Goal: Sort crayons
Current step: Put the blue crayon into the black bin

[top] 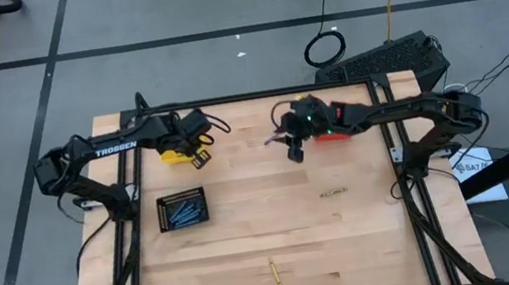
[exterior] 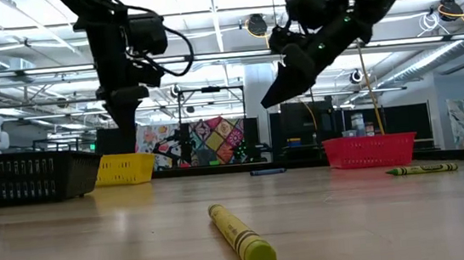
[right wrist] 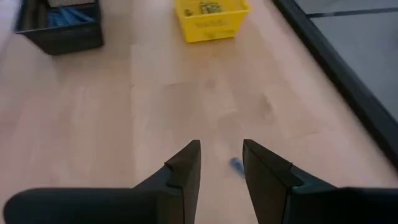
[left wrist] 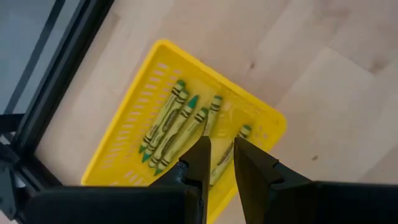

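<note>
- My right claw (top: 294, 149) hangs above the surface (top: 276, 220) with its fingers apart and nothing between them.
- The thing my next move turns on is a small blue crayon (right wrist: 237, 165) lying on the wood directly under that claw, just ahead of the gap between the fingertips and a shade toward one finger.
- I cannot make out its long axis for sure; it looks to run roughly along the line of my fingers, so I judge a wrist turn may be needed before closing.
- My left claw (left wrist: 221, 155) hovers over the yellow basket (left wrist: 124, 134) with its fingers parted and empty; the yellow-green crayons (left wrist: 174, 124) lie in the basket just below it.
- The blue crayon is much nearer my right claw than my left, so I judge this pick is the right arm's.
- The black basket (top: 182, 210), holding blue crayons, lies across the surface from my right claw, nearer the left arm; the red basket (exterior: 369, 150) is close behind my right claw.
- Two more yellow crayons are loose: one (top: 334, 192) toward the near side from my right claw, another (top: 275, 272) farther on near the front edge, well apart from both claws.
</note>
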